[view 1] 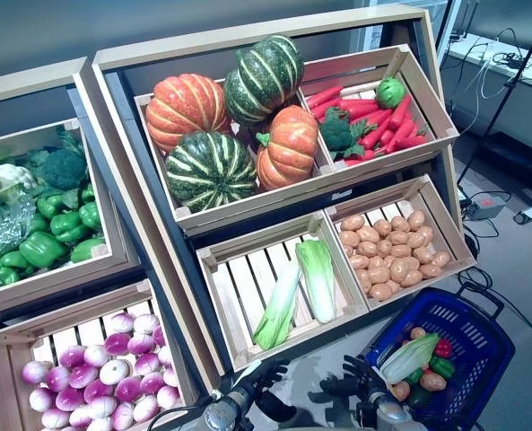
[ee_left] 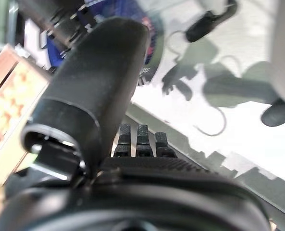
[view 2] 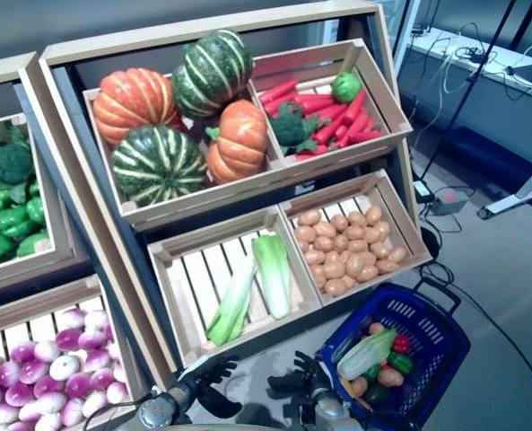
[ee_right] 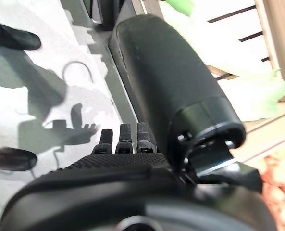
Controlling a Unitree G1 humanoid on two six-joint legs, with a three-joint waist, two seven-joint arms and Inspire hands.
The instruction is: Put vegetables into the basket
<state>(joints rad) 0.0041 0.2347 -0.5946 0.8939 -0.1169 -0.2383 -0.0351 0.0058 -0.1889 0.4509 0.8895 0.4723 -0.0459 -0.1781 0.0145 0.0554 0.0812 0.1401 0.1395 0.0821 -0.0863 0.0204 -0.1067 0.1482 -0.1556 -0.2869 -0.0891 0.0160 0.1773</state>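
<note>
The blue basket [view 1: 483, 346] stands on the floor at the lower right, in front of the stand. In it lie a pale green cabbage [view 1: 409, 357], a red pepper [view 1: 442, 347], a green pepper [view 1: 441, 366] and some potatoes [view 1: 431, 382]. My left hand [view 1: 267, 373] is low in front of the stand's bottom crate, with relaxed fingers [ee_left: 142, 139] and nothing in it. My right hand [view 1: 351, 382] is just left of the basket's near rim. Its fingers [ee_right: 125, 137] are straight and it is empty.
A wooden stand [view 1: 171, 269] with slanted crates of vegetables fills the left and middle. Its lower middle crate [view 1: 239, 287] is just beyond both hands. A white table [view 1: 508, 63] with cables stands at the back right. A grey box [view 1: 485, 206] lies on the floor there.
</note>
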